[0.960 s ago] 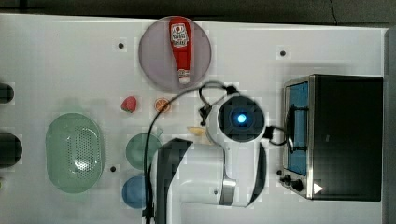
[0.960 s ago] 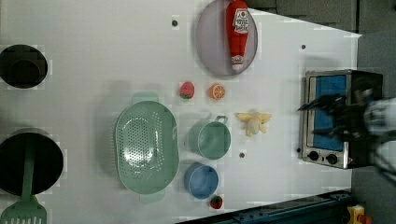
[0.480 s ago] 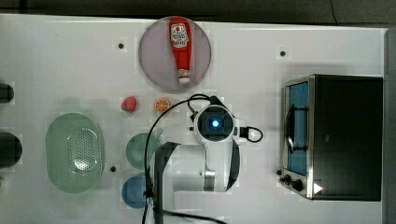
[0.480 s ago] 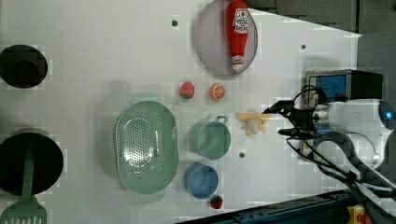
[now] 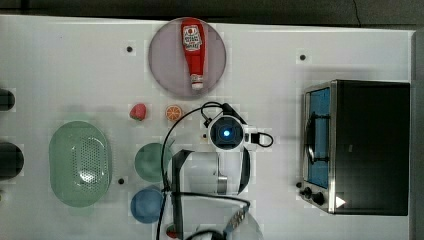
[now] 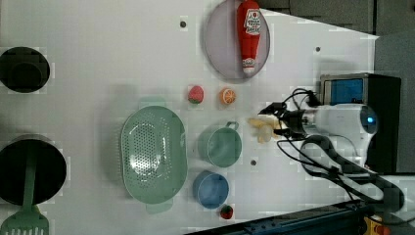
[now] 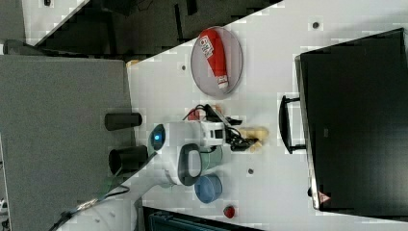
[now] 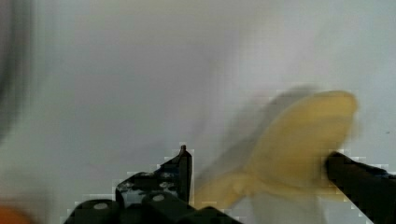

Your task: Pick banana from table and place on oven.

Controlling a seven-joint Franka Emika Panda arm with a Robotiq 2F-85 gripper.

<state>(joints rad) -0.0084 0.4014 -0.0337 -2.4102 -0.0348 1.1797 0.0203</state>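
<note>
With its jaws spread wide around the banana, which lies on the table well short of the oven, the gripper has yet to grasp, lift and place it.

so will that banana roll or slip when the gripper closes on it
Probably not roll: the banana is a lobed bunch lying flat on the table. It may twist, since its curved, tapering shape sits off-centre between the open gripper's fingers. It looks like a small toy, so likely light.
</note>
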